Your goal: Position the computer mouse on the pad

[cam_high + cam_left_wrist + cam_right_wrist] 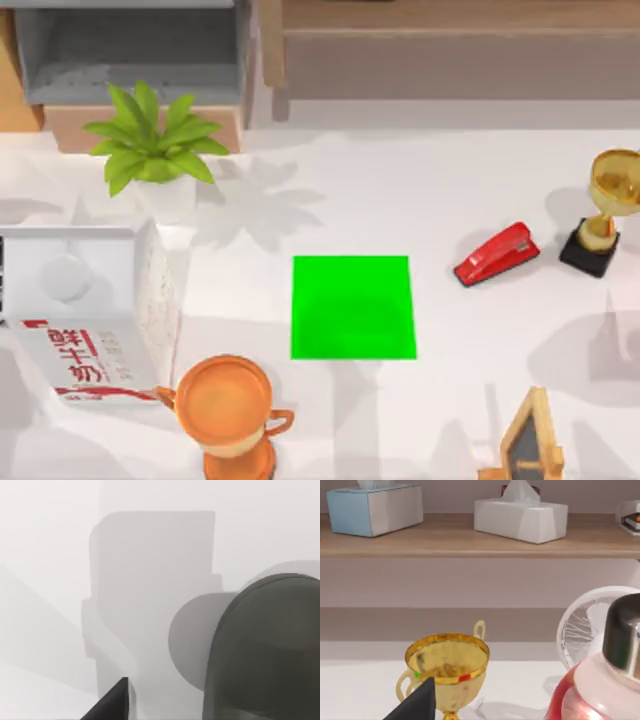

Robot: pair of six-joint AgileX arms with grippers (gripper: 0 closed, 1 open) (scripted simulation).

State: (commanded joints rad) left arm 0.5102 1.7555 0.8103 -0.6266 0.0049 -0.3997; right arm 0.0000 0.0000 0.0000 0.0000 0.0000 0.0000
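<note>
- Your left gripper [112, 704] pokes in as a dark wedge at the bottom edge of the left wrist view. Honestly can't tell if it's released or clenched.
- Same deal with your right gripper [417, 702], a dark wedge at the bottom of the right wrist view, state impossible to call.
- Next to the left one there's a dark grey rounded shape [265, 655] at lower right, over plain white surface with soft shadows. Can't say what it is.
- Right behind the right one is the gold trophy [447, 662], with a red bottle [592, 690] wearing a black cap at lower right.
- That wrist view also gives you stuff the top view doesn't: a wooden shelf [450, 542] carrying a blue tissue box [375, 507] and a white tissue box [520, 515].
- In the top view, the pad [352, 307] lies flat mid-frame on the white table [400, 190], nothing on it.
- All four pad edges have bare table around them.
- The red stapler [497, 254] sits to the pad's right, apart from it.
- An orange cup [225, 400] stands off the pad's lower left corner, near it but with a gap between them.
- The milk carton [85, 320] and potted plant [155, 140] sit well off to the left.
</note>
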